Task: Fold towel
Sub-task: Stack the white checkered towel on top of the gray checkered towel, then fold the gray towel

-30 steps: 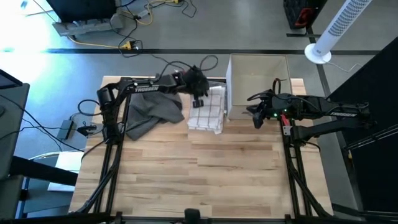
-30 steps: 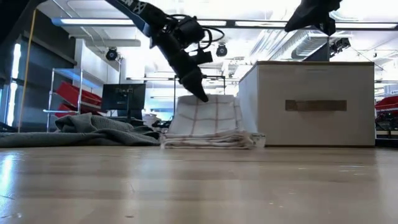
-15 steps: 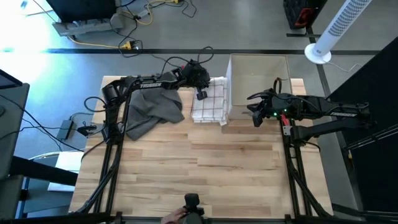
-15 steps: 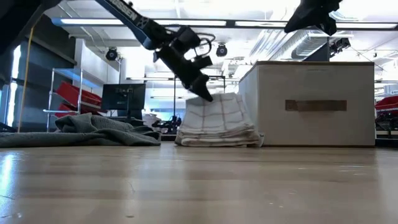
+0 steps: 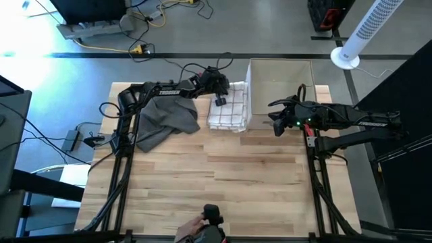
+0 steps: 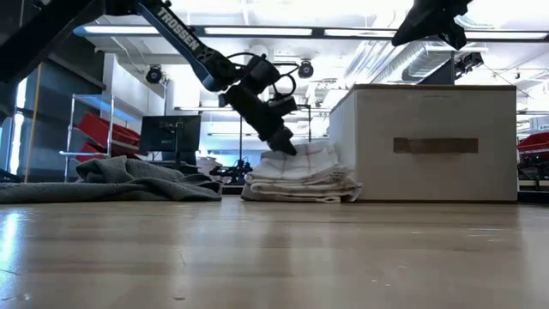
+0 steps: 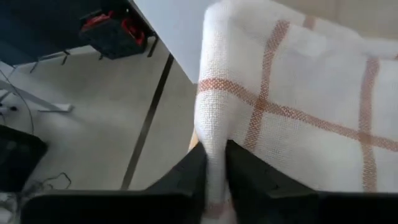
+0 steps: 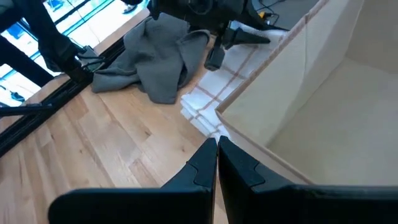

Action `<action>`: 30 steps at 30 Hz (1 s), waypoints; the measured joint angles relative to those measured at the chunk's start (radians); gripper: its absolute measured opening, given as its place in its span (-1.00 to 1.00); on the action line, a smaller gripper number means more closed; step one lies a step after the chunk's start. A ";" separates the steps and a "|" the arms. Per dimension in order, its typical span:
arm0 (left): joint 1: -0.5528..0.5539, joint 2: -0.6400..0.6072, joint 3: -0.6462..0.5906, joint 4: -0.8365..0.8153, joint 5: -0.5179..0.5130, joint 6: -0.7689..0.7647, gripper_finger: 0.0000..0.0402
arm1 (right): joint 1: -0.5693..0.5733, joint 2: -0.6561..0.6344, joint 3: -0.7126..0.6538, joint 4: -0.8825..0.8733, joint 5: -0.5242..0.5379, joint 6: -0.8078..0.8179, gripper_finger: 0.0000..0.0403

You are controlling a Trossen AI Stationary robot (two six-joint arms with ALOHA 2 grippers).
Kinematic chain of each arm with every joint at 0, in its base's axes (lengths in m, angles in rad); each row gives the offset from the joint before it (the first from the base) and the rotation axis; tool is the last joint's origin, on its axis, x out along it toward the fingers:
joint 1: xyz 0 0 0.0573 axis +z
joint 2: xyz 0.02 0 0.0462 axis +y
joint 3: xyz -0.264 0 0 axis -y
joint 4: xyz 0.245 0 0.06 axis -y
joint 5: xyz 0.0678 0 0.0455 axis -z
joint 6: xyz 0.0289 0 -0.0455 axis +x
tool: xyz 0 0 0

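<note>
Pinching soft woven checked towel [image 7: 298, 112] — left pincer [image 7: 214, 177], folded stack

From overhead you look straight down on the whole tabletop [image 5: 223, 175], with the white box [image 5: 280, 84] at about 1 o'clock. The low view sits at tabletop [image 6: 274, 257] height, facing level across the wood into the room; it shares that box [image 6: 433, 142] and the checked towel [image 6: 300, 176] with the overhead. Your left wrist view is pressed close against the towel [image 7: 298, 99]. Your right wrist view looks from farther back across box [image 8: 323, 93] and towel [image 8: 214, 93].
</note>
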 joint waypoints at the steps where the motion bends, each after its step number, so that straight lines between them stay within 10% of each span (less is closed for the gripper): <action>1: 0.000 0.000 0.000 -0.002 -0.003 0.000 -0.48 | 0.000 0.000 0.000 0.001 0.000 0.000 -1.00; 13: -0.013 -0.045 0.000 -0.043 -0.342 0.068 0.00 | 0.000 0.000 0.000 0.016 0.003 0.000 -1.00; 23: -0.047 -0.242 0.000 -0.276 -0.053 -0.158 -0.02 | 0.000 0.000 0.000 0.014 0.023 -0.005 -1.00; 30: -0.109 -0.356 0.000 -0.398 -0.031 -0.185 -0.02 | 0.000 0.000 0.000 0.014 0.015 -0.008 -1.00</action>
